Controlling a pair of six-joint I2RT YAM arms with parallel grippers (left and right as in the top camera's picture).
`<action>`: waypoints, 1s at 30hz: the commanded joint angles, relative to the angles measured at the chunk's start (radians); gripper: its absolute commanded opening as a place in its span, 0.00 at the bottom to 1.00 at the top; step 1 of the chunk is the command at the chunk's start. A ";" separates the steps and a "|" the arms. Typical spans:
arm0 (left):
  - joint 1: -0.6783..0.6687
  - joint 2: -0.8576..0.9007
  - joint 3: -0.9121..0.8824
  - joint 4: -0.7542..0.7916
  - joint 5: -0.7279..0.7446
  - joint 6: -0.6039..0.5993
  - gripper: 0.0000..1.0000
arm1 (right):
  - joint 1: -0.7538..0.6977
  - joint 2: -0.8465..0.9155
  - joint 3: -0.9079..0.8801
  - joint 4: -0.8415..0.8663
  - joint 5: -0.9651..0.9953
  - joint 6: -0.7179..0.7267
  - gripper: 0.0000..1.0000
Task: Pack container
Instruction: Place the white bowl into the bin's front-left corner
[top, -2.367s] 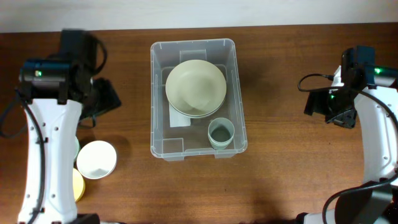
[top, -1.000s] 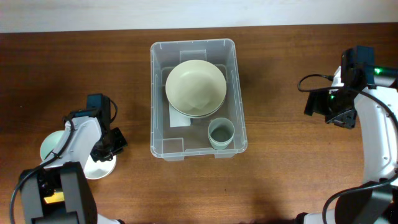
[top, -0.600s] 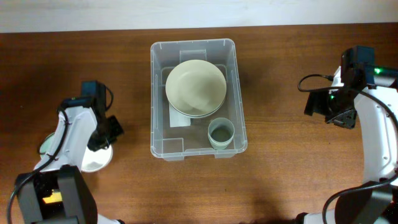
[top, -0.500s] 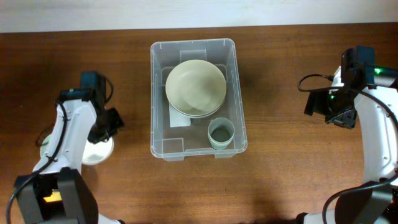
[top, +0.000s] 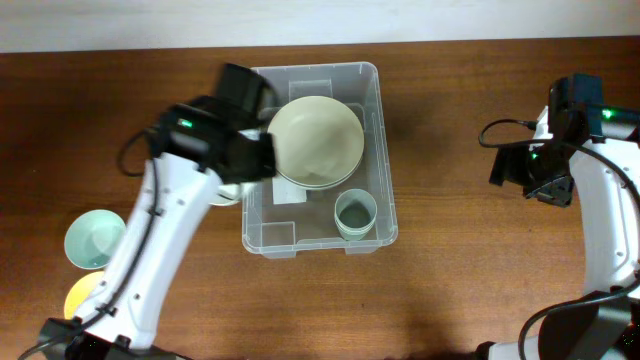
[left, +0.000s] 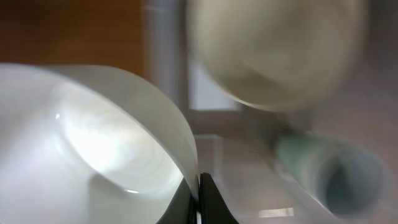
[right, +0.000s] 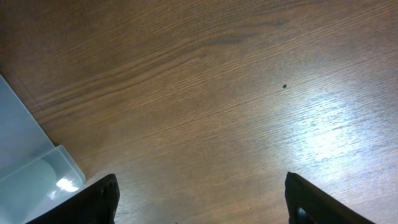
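Left jaws pinch the white bowl (left: 93, 143) by its rim at the container (top: 310, 68) left wall, likely for packing inside; right jaws apart, parked near tabletop (top: 450, 300) right edge.

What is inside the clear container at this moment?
In the container: a large pale green bowl nested on another, how many lie beneath is hidden, and a small green cup beside it. The bowls cover part of the white label on the base.

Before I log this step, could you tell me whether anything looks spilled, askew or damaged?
Nothing stands out: the clear plastic tub sits square, the pale green bowls and small green cup lie upright inside it.
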 joint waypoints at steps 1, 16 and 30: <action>-0.136 -0.002 0.010 0.000 -0.104 -0.071 0.01 | 0.003 0.002 -0.002 0.000 0.009 0.003 0.81; -0.256 0.247 -0.075 0.036 -0.054 -0.159 0.00 | 0.003 0.002 -0.002 -0.001 0.002 0.003 0.81; -0.214 0.308 -0.024 -0.017 -0.074 -0.136 0.35 | 0.003 0.002 -0.002 -0.003 0.002 0.003 0.81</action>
